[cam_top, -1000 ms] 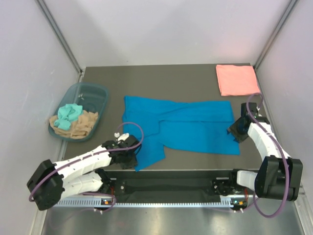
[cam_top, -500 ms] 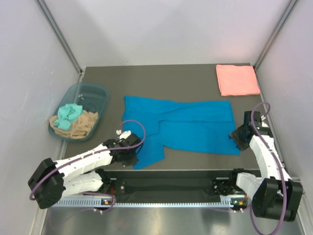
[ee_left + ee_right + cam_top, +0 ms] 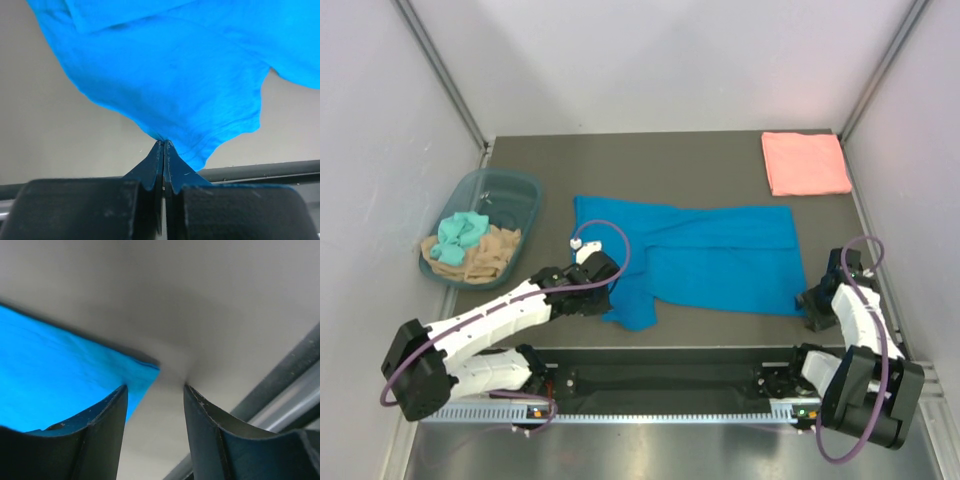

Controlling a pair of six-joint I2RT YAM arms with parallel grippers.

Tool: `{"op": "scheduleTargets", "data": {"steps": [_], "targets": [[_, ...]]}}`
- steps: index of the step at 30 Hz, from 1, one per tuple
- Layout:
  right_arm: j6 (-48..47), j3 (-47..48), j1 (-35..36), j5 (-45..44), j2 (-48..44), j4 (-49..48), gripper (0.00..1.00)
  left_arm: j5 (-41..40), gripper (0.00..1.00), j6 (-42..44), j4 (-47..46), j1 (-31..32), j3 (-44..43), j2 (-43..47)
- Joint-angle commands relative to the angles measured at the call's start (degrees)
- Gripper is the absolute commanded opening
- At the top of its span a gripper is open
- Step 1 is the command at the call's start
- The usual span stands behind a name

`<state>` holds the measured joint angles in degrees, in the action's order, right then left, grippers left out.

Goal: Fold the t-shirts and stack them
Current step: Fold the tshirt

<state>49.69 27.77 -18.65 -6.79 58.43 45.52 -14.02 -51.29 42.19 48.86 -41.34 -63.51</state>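
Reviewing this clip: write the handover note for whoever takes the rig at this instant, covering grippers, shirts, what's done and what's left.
Grippers: the left gripper is shut on the near-left corner of the blue t-shirt. The right gripper is open at that shirt's near-right corner, gripping nothing.
Shirts: the blue t-shirt lies spread across the middle of the table. The pink t-shirt lies folded in the far right corner.
Done: pink one folded.
Left: grip the right corner, fold the blue one, stack the two.

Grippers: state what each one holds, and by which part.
Left gripper pinches the blue t-shirt by the edge of its near corner. Right gripper is open, holding nothing.
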Motion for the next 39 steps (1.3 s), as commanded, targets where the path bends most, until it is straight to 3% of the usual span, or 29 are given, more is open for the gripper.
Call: {"op": "scheduleTargets", "data": {"steps": [1,7,10,13,14,15,25,29,39], "targets": [[1.81,-0.43,-0.59,1.68,0.80,-4.82,0.49,-0.83,0.00,3.12,0.34,0.18,-3.30,0.31],[3.22,-1.58,-0.59,-1.11,-1.48,-5.88,0.45,-1.71,0.00,4.70,1.66,0.18,-4.10,4.00],[2.96,-2.02,-0.59,-2.87,-3.67,-5.09,0.35,-2.15,0.00,4.88,2.89,0.18,-5.24,5.41],[2.60,-1.75,-0.59,-3.76,-5.87,-3.69,0.20,-2.50,0.00,5.14,2.98,0.27,-5.85,6.55],[2.52,-1.58,-0.59,-3.85,-6.57,-3.42,0.06,-2.94,0.00,5.23,2.63,0.27,-5.77,6.81],[2.34,-1.58,-0.59,-4.02,-6.93,-3.24,0.00,-2.94,0.00,5.32,2.46,0.18,-5.77,6.90],[-3.27,1.67,-0.59,-3.41,-9.30,-3.76,0.00,-6.63,0.00,6.72,1.84,-0.34,-6.73,4.27],[-6.97,4.57,-0.68,-2.18,-5.62,-5.35,0.00,-7.60,0.00,9.27,0.43,-2.36,-8.75,-0.28],[-13.12,11.24,-0.24,2.47,4.75,-11.14,0.00,-5.76,0.00,16.65,-0.53,-16.33,-17.10,-9.96]]}}
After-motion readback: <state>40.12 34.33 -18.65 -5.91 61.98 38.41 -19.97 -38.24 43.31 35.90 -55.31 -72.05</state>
